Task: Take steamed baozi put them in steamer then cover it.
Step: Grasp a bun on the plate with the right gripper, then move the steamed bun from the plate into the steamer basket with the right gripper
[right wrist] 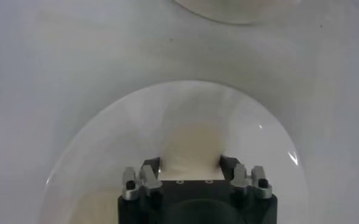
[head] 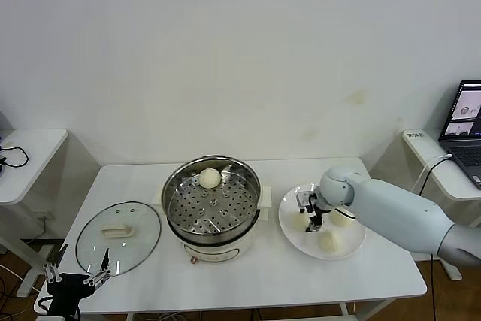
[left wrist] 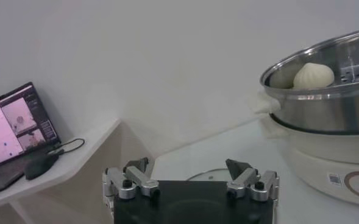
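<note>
One smooth cream baozi [head: 210, 178] sits on the perforated tray of the round shiny steel steamer [head: 213, 208] mid-desk; the clear glass cover [head: 119, 236] lies to its left. Over the flat white plate [head: 291, 229], the right claw [head: 312, 219] straddles a bun. The left claw [left wrist: 190, 176], at the desk's near-left corner, gapes wide and empty. From the right wrist, that claw's fingers [right wrist: 149, 170] flank a pale bun [right wrist: 189, 152]; whether they grip it I cannot tell.

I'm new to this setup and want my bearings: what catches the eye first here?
The shiny steamer stands mid-table with one baozi already on its tray. To its right, the right gripper is down on a white plate, its fingers either side of a bun, with more buns beside it. The glass cover lies flat on the table to the steamer's left, near the idle left gripper at the table's front corner.
</note>
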`<move>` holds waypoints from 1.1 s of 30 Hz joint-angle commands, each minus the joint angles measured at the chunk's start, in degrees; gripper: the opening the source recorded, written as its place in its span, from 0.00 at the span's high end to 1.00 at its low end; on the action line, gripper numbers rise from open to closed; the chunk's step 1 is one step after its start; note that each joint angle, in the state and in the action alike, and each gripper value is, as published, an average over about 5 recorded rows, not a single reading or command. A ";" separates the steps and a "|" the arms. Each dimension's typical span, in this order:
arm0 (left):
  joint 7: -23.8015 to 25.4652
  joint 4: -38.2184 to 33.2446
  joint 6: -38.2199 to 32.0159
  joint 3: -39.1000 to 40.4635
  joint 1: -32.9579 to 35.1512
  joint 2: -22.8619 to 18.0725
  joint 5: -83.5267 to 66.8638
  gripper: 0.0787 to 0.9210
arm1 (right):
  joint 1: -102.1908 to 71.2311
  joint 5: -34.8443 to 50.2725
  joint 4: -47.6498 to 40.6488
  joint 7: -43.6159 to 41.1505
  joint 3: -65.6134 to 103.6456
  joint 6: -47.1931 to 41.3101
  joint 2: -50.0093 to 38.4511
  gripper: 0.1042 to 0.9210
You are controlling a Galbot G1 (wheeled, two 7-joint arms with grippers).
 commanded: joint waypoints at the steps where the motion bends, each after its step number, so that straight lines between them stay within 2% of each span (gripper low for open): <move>1: -0.04 -0.12 -0.04 0.07 0.00 0.01 0.00 0.12 | -0.18 -0.15 -0.34 -0.08 0.25 0.03 0.33 0.48; 5: -0.06 -0.33 -0.03 0.12 0.04 -0.09 0.01 0.12 | 0.29 0.01 0.31 -0.21 0.43 -0.24 -0.17 0.52; 13: -0.03 -0.93 0.02 0.14 0.08 -0.17 0.06 0.12 | 6.13 2.38 3.94 -0.88 -0.23 -0.68 -3.64 0.52; 22: -0.01 -1.44 0.09 0.17 -0.02 0.65 0.02 0.12 | 20.89 11.64 10.43 -0.70 -5.50 -2.66 -7.10 0.50; 27: 0.03 -1.71 0.15 0.16 -0.06 1.36 -0.11 0.12 | 33.02 18.12 13.60 0.31 -12.41 -4.62 -4.64 0.50; 33: 0.04 -2.13 0.15 0.14 -0.20 1.87 -0.49 0.12 | 42.25 26.42 12.92 2.43 -16.64 -7.43 2.87 0.50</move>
